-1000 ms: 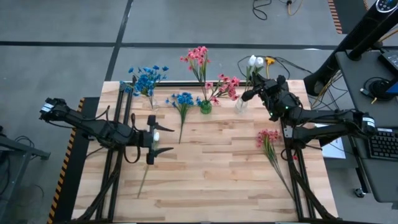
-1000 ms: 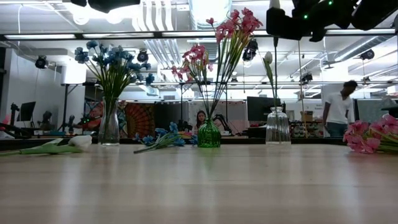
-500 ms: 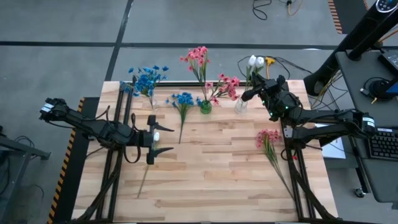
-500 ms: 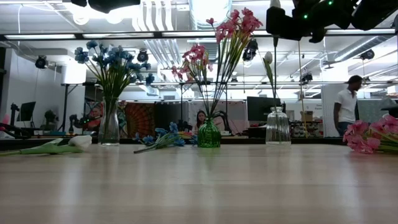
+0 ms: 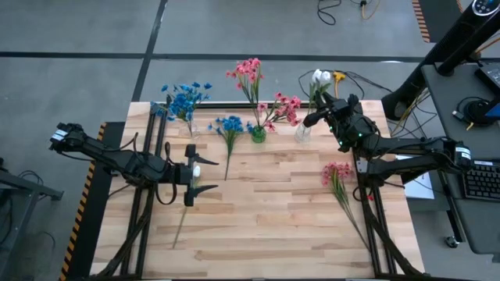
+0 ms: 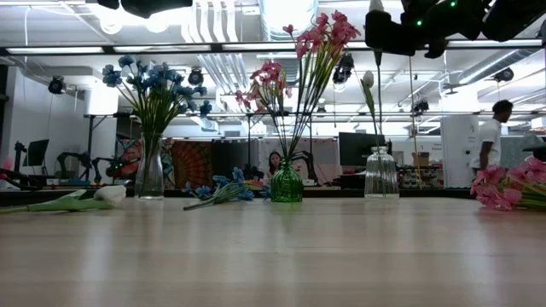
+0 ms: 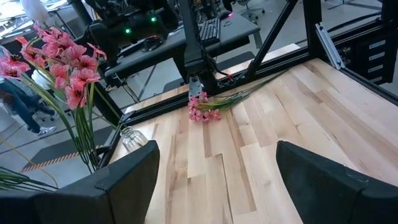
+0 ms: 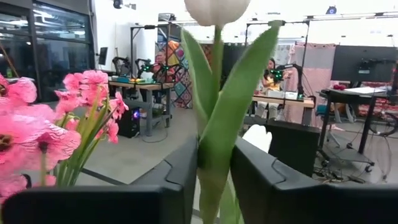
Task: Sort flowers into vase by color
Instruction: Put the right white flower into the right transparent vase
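My right gripper [image 5: 312,118] is above the clear vase [image 5: 302,131] at the far edge, opening around a white tulip whose bud [image 8: 216,9] stands above the fingers. That vase [image 6: 381,175] holds another white tulip [image 6: 368,81]. Pink flowers stand in the green vase [image 5: 258,134], blue ones in a clear vase [image 5: 187,119]. My left gripper [image 5: 195,169] is open at the table's left, high above a white tulip [image 6: 109,194] lying flat. A blue bunch [image 5: 229,126] and a pink bunch [image 5: 337,173] also lie on the wood. My right gripper is letting go of the white tulip's stem and leaf [image 8: 214,155] below the bud, between the two fingers. The fingers [image 8: 186,168] come level from the table's right and lie across the stem. The flower is upright with its stem in the clear vase, bud on top.
The three vases stand in a row along the far edge. The table's near half is mostly bare wood [image 5: 266,226]. Dark frame rails [image 5: 160,125] run beside both arms. In the low view a person [image 6: 493,136] walks in the room behind.
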Controlling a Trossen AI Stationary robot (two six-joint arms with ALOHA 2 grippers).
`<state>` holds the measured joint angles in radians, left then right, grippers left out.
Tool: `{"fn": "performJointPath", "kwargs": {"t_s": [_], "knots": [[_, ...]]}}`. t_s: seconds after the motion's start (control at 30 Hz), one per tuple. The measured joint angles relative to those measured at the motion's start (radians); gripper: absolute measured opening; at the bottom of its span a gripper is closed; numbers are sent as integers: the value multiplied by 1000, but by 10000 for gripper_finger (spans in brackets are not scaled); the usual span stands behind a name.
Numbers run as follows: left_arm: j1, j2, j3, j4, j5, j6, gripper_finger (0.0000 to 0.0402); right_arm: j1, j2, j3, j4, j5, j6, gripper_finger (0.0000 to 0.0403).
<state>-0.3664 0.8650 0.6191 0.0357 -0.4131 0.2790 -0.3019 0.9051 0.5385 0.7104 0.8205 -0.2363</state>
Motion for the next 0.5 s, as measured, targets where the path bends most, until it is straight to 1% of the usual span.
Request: {"fn": "performJointPath", "kwargs": {"t_s": [0.07, 0.23, 0.5], "knots": [[0, 0, 0, 0, 0, 0, 303, 0, 0, 0, -3, 19, -1, 104], [0, 0, 0, 0, 0, 0, 303, 0, 0, 0, -9, 21, 1, 141], [0, 0, 0, 0, 0, 0, 303, 0, -2, 0, -27, 21, 14, 183]]}}
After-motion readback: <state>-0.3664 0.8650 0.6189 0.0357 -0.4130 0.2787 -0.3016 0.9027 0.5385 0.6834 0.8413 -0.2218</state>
